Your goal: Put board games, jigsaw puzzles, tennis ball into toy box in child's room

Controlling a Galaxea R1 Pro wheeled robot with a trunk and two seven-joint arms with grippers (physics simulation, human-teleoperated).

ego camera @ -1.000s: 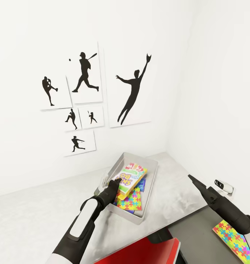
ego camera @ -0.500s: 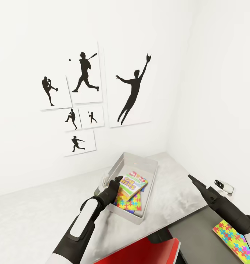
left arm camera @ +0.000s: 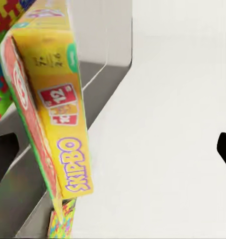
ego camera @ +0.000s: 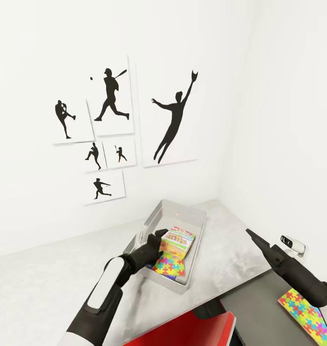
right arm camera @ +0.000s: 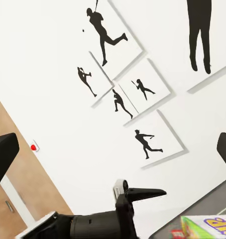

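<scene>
The grey toy box [ego camera: 181,212] stands on the white table [ego camera: 48,283] near the corner. Inside it a yellow Skip-Bo board game [ego camera: 178,241] leans tilted on a colourful jigsaw puzzle [ego camera: 169,265]. My left gripper [ego camera: 152,235] is open at the box's left rim, just beside the game. In the left wrist view the game [left arm camera: 58,114] stands on edge against the toy box wall [left arm camera: 113,35], free of my widely spread fingers [left arm camera: 3,154]. My right gripper [ego camera: 249,233] is open and empty over the table's right end. A second jigsaw puzzle [ego camera: 305,312] lies at the lower right.
Framed baseball silhouettes [ego camera: 110,101] hang on the wall behind the table. A red chair [ego camera: 192,331] sits under the table's front edge. A small white camera [ego camera: 293,244] is fixed on my right wrist. The right wrist view looks across at my left arm [right arm camera: 118,214].
The Skip-Bo game has dropped from my left gripper down into the toy box and now leans there. The left gripper has opened and sunk slightly. The right arm has not moved.
</scene>
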